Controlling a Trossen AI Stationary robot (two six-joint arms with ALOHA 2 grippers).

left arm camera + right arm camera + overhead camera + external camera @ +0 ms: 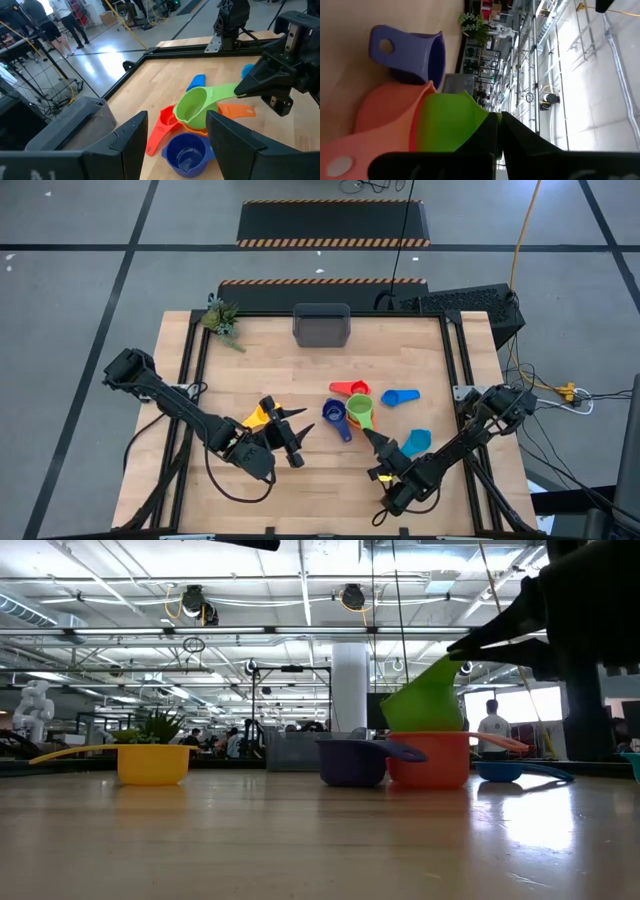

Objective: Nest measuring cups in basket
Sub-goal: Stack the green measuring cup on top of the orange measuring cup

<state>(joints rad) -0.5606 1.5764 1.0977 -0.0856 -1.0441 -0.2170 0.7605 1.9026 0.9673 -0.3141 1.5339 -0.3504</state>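
My right arm reaches in from the right edge of the wooden table [280,350], stretched low and diagonal toward the middle. My right gripper [372,436] has its two dark fingers pinched tight on the flat handle of the green cup [359,409]. The cup hangs tilted, its bowl tipped over the orange cup [358,423], which sits on the table just beneath it; I cannot tell whether the two touch.

My left arm comes in from the left edge, elbow bent, forearm lying near the front of the table. My left gripper [296,424] points toward the cluster of cups, its fingers spread partway apart with nothing between them. The yellow cup [260,418] sits on the table right beside that wrist.

The dark blue cup [335,414] stands just beside the orange one, and the red cup [347,389] lies behind them. The blue cup [398,396] lies near, toward the right, and the cyan cup [416,442] sits beside my right forearm.

The dark grey basket [321,326] sits at the far edge of the table, well apart from the cups. A small green plant [221,318] stands at the far left corner.
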